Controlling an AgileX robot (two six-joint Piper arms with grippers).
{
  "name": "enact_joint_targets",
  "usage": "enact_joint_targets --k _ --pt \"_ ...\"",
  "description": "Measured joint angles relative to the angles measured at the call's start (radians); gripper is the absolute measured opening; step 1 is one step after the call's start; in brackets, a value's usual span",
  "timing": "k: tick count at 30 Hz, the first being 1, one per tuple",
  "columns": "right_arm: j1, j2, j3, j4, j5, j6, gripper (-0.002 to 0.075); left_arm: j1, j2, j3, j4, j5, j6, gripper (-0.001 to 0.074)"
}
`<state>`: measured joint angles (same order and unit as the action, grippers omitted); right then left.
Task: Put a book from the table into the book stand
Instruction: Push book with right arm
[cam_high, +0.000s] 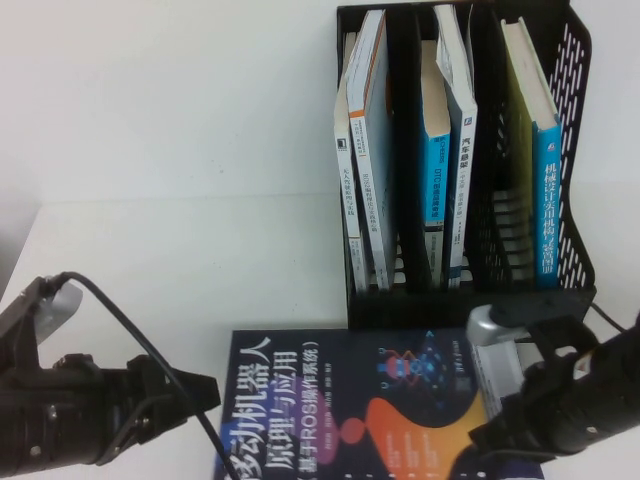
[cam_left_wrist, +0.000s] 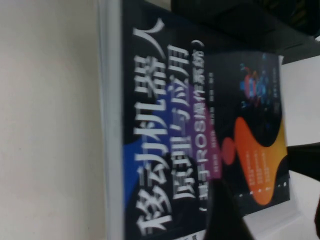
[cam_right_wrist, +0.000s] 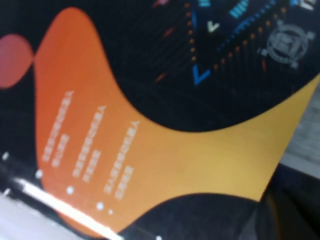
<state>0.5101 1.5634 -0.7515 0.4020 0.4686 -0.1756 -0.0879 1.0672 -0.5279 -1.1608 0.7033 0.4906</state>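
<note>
The dark navy book (cam_high: 340, 400) lies flat on the white table (cam_high: 150, 270), in front of the black book stand (cam_high: 570, 150). Its white title, orange blob and purple patch show in the left wrist view (cam_left_wrist: 200, 125). My left gripper (cam_high: 205, 392) is open and empty, raised over the table beside the book's left edge; in the left wrist view (cam_left_wrist: 270, 210) one dark finger (cam_left_wrist: 225, 215) overlaps the cover. My right gripper (cam_high: 500, 425) is at the book's right edge, shut on it (cam_right_wrist: 260, 210).
The stand holds several upright books: white-spined ones (cam_high: 360, 170) in the left slot and blue-spined ones (cam_high: 435, 170) (cam_high: 545, 190) in the middle and right slots. Gaps remain between the dividers. A black cable (cam_high: 130, 330) runs over the left arm.
</note>
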Motion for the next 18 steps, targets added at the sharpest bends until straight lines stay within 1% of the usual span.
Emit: enact_joint_targets --k 4,7,10,14,16,18 --pt "0.028 0.002 -0.038 0.011 0.007 0.002 0.0005 0.005 0.0 0.0 -0.016 0.01 0.005 0.0359" --pt "0.037 0.016 -0.066 0.02 0.011 0.004 0.0005 0.045 0.0 0.0 -0.016 0.05 0.024 0.036" --pt "0.037 0.038 -0.085 0.028 0.011 0.006 0.0005 0.129 0.0 0.0 -0.019 0.121 0.043 0.0361" --pt "0.037 0.061 -0.104 0.029 0.013 0.006 0.0005 0.28 0.0 0.0 -0.021 0.232 0.095 0.0361" --pt "0.037 0.063 -0.104 0.02 0.013 0.008 0.0005 0.337 0.004 0.0 -0.025 0.259 0.115 0.0361" --pt "0.037 0.063 -0.108 -0.001 0.011 0.019 0.0005 0.376 0.022 0.0 -0.037 0.291 0.147 0.0361"
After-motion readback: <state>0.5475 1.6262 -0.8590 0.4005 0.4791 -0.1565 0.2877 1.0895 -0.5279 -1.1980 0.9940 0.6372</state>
